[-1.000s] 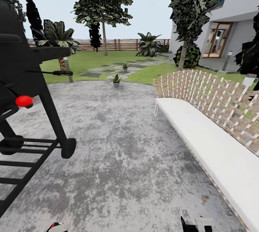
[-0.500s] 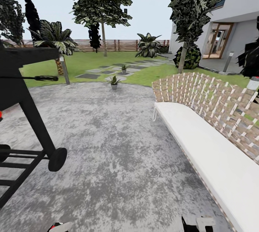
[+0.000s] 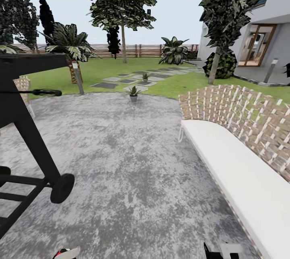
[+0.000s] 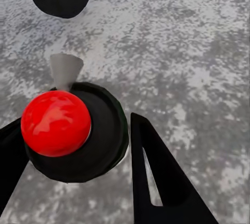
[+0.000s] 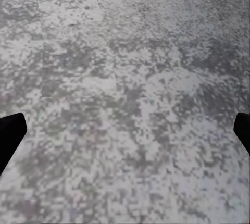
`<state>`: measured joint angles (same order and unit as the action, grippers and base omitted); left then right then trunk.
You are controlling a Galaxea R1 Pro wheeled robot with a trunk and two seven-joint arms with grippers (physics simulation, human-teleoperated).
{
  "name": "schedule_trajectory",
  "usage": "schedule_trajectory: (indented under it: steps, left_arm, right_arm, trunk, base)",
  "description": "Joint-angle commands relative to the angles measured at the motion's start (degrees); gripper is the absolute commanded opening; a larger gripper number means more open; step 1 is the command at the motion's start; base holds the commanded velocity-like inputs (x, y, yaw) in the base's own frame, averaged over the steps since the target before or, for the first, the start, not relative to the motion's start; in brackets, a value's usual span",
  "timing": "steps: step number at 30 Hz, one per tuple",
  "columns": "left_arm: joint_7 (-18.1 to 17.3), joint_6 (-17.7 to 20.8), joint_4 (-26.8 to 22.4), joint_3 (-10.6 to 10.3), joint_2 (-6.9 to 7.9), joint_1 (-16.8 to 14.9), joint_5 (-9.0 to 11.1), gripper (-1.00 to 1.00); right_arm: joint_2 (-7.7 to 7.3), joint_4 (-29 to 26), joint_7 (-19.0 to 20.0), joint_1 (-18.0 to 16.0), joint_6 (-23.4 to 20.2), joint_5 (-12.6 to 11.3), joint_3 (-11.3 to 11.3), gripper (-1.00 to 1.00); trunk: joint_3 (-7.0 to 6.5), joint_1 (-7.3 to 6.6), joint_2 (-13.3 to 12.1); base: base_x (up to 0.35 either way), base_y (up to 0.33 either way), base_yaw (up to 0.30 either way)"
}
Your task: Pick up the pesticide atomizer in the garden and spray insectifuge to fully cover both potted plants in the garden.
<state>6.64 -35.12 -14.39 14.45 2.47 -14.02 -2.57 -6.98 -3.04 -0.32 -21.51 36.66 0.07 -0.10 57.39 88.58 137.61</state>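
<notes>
- Between the left fingers [image 4: 156, 182], seen from the left wrist: atomizer [image 4: 73, 130] clasped, red part up, pale nozzle poking forward over the grey paving [image 4: 187, 52].
- Low at the head view's edge: left gripper [image 3: 66, 253] with a sliver of red and white, right gripper [image 3: 219, 251] near the bench side.
- At the right wrist: fingers [image 5: 10, 135] spread wide apart, grasping nothing, bare paving beneath.
- Across the half second: whole head view slid right and slightly down, so camera turned left, not the things; grill [image 3: 24, 130] now further off to the side, bench [image 3: 237, 162] shifted right.
- Ahead, at the paving's far rim: nearer plant [image 3: 133, 92]; farther plant [image 3: 145, 77] among the stepping stones [image 3: 121, 80] on the lawn [image 3: 100, 70].
- Judged from this: pick-up done, spraying not begun, both plants well apart from the nozzle; more driving forward likely needed.
- Risk ahead: grill wheel [image 3: 61, 188] close on the left during the approach.
</notes>
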Motion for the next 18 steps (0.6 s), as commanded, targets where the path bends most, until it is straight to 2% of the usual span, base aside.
schedule_trajectory:
  steps: [1,18]
  left_arm:
    - [0.39,-0.18,0.06,-0.04,0.00,-0.04,-0.34,-1.00]
    - [0.40,-0.21,0.11,-0.03,-0.01,-0.04,-0.58,-1.00]
  right_arm:
    - [-0.03,0.04,-0.03,-0.03,0.12,0.03,0.01,1.00]
    - [0.34,0.06,0.09,-0.03,0.08,0.10,0.10,1.00]
  trunk:
    - [0.05,0.02,0.02]
    - [0.03,0.02,0.02]
  base:
    - [0.337,0.000,0.051]
    - [0.337,0.000,0.008]
